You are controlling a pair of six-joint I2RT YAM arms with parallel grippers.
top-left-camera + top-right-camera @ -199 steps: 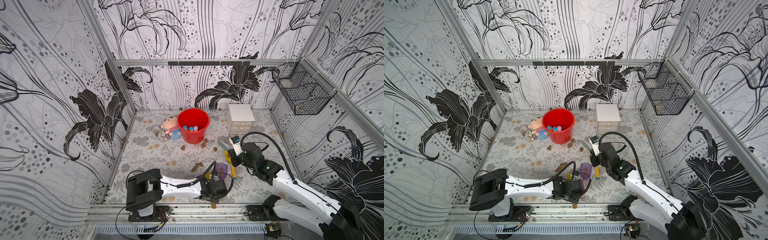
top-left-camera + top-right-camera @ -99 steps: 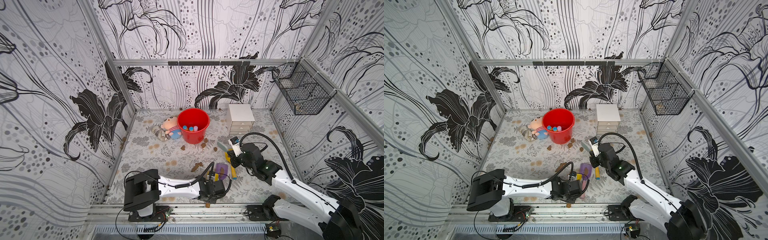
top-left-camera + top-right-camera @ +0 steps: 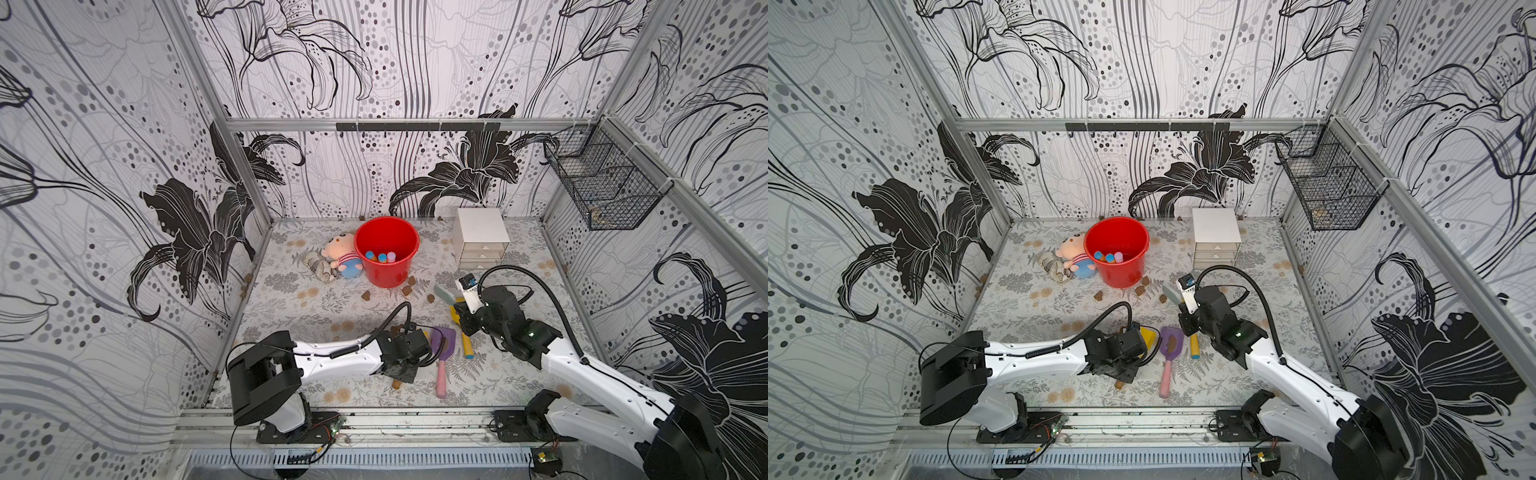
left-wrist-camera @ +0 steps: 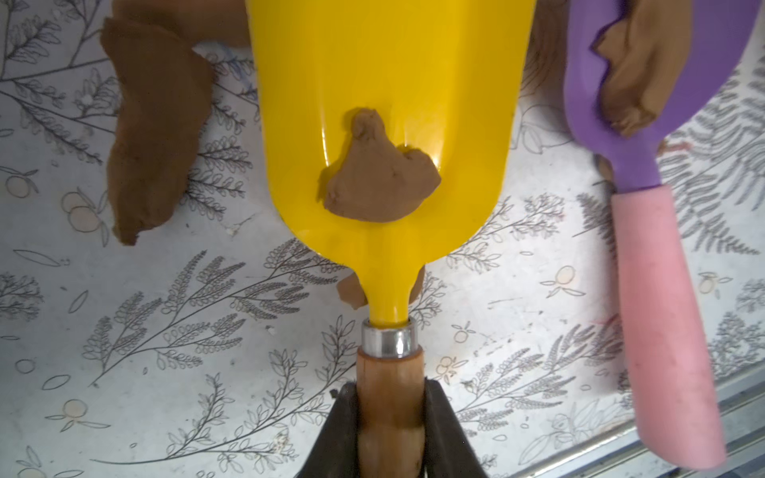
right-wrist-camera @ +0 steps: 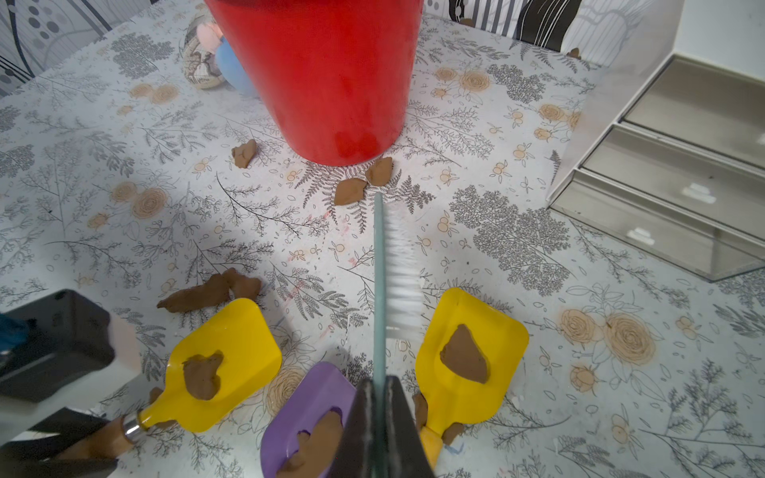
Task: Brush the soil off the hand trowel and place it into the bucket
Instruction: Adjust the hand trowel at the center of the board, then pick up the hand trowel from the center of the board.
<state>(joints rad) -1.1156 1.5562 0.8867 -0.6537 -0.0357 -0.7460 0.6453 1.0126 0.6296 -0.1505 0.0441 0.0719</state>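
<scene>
Your left gripper (image 4: 391, 418): clamped on handle of yellow trowel (image 4: 385, 103), soil clump (image 4: 378, 182) ahead on blade; your right gripper (image 5: 378, 414): pinching brush (image 5: 397, 265), bucket (image 5: 331, 74) beyond bristles.

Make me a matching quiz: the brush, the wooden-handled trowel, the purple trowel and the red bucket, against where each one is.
1. brush
2. wooden-handled yellow trowel
3. purple trowel
4. red bucket

A. gripped by the left claw
B. beside the plush toy
C. gripped by the right claw
D. lying loose, ungripped

Pairs: 1-C, 2-A, 3-D, 4-B.
</scene>
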